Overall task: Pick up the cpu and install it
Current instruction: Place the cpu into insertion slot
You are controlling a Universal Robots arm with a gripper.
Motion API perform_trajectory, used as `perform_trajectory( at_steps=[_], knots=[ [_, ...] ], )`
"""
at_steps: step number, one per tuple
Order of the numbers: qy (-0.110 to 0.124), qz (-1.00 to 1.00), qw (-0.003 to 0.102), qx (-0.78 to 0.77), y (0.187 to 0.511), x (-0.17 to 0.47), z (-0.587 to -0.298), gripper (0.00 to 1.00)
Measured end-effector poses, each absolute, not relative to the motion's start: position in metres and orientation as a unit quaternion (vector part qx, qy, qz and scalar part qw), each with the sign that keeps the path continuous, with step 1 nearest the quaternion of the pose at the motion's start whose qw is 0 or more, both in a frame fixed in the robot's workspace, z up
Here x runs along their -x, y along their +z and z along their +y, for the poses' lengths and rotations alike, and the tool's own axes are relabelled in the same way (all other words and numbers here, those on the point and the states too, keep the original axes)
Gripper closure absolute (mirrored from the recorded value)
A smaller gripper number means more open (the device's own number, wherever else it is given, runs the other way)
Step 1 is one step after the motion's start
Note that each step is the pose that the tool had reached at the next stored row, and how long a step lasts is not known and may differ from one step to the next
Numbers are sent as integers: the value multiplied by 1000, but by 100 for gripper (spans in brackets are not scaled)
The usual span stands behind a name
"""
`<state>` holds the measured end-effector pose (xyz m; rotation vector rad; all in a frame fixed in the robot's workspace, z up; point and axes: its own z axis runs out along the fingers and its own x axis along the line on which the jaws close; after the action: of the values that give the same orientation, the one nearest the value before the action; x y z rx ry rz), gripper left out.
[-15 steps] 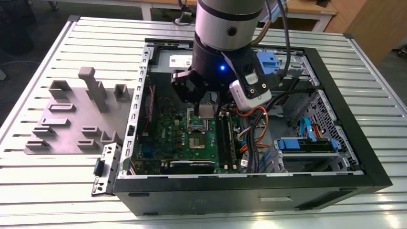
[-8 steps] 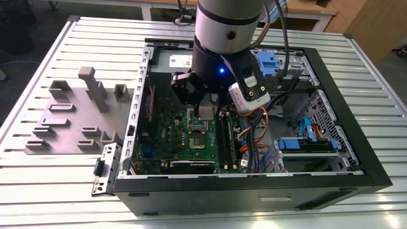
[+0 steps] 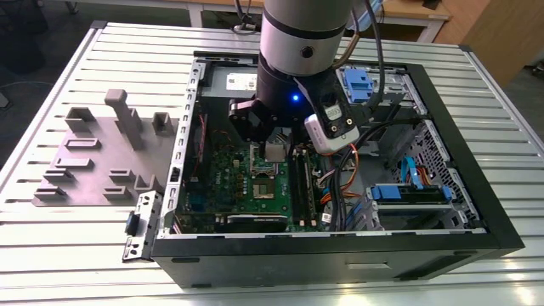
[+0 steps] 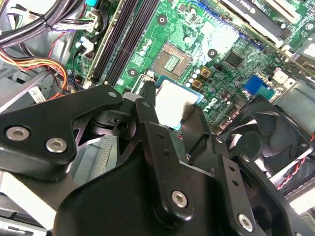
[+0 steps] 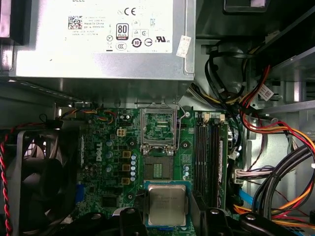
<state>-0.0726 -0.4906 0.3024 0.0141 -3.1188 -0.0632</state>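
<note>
Ribbed metal worktop is seen carrying an open computer case laid on its side. Inside it, the cpu, a small silver square with a pale rim, is held by its edges between the narrowed fingers of the gripper and appears lifted clear of the board. Just beside it lies the empty socket, with its contacts exposed and its shiny metal frame swung up and open. The green motherboard is spread around the socket, with dark memory slots on one side and a black fan on the other. Grey slotted blocks are set on the worktop at the exterior view's left, outside the case. The pick-up is judged done; seating the cpu in the socket and closing the frame are left.
</note>
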Motion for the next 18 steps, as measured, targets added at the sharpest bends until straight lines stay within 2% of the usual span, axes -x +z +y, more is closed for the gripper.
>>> perform_trajectory(
  at_steps=[11,18],
  knots=[
    [-20,-1000,11,-5,302,73,-491,55],
    [-20,-1000,11,-5,290,73,-490,55]
  ],
)
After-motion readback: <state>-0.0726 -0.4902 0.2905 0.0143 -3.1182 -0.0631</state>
